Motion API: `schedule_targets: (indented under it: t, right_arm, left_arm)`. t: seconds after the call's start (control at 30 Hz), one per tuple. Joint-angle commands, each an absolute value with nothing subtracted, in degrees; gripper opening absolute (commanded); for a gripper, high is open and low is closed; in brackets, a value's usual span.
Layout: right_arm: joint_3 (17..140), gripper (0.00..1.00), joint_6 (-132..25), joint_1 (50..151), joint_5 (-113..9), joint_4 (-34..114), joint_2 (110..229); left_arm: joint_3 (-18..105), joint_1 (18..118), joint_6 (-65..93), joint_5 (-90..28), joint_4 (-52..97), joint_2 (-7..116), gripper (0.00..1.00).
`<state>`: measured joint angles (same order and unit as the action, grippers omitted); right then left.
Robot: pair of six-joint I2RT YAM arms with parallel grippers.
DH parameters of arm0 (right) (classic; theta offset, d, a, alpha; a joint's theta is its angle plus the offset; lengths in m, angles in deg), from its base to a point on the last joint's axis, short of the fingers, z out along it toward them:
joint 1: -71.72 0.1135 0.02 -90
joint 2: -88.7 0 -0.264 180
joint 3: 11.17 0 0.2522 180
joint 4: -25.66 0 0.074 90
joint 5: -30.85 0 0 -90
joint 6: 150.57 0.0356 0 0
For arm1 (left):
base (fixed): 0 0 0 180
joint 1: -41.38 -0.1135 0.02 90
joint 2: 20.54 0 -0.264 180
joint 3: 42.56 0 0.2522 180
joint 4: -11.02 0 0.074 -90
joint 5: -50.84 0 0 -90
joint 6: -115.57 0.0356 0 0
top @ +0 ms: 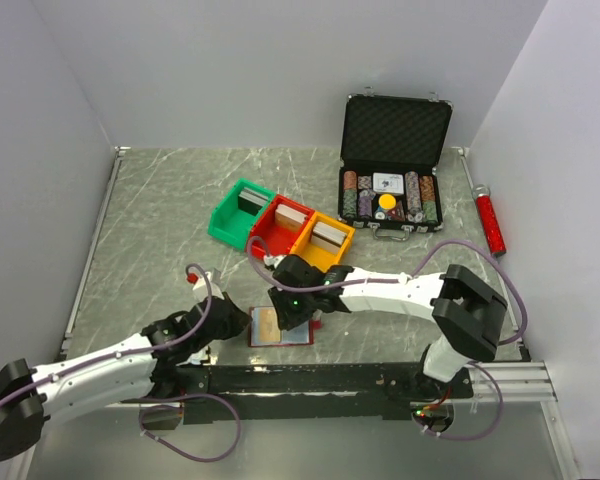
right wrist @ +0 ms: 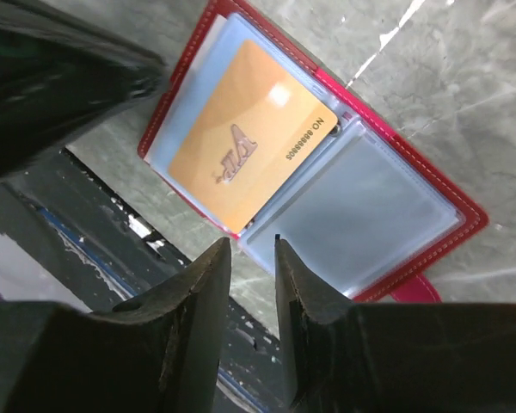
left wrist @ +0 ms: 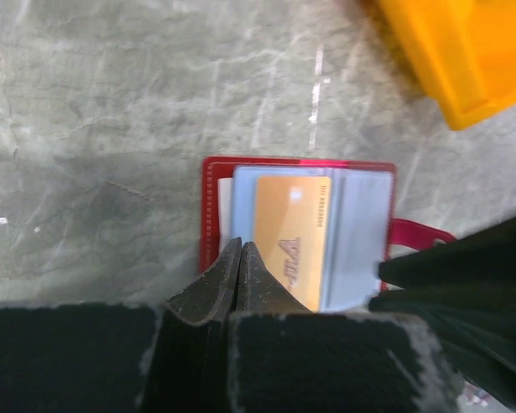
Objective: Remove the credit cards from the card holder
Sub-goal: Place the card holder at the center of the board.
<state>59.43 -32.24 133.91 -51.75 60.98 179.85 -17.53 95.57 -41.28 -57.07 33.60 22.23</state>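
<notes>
The open wallet (right wrist: 370, 215) lay just beyond the right gripper (right wrist: 252, 258), jaws slightly parted and empty; the left gripper (left wrist: 239, 258), clenched, sat at its edge.

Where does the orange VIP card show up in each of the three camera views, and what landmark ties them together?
Top external: the orange card is low centre, between the two arms, in the open card holder.
Left wrist: orange card in the middle of the picture.
Right wrist: orange card upper left of centre, tilted.
Shared landmark: the card holder's red border.
</notes>
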Motion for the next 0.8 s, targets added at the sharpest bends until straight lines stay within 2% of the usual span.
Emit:
schedule_targets:
  t: [0.0, 0.2, 0.43, 0.77]
  right_arm:
    - [55.9, 0.36, -30.2, 131.3, -45.5, 52.4, 178.2]
    - [51.7, 0.36, -28.7, 128.4, -41.5, 47.1, 178.2]
    - [51.3, 0.43, -28.3, 128.1, -40.5, 44.4, 177.7]
    - [50.8, 0.46, -27.8, 126.4, -39.0, 43.0, 179.8]
  left_arm:
    - [-15.4, 95.5, -38.9, -57.8, 34.4, 18.2, 0.01]
    - [-15.6, 95.6, -38.3, -55.7, 31.2, 16.4, 0.01]
    - [-16.8, 95.5, -37.3, -51.6, 24.5, 21.4, 0.00]
    - [-17.1, 95.5, -37.2, -50.8, 20.1, 27.2, 0.01]
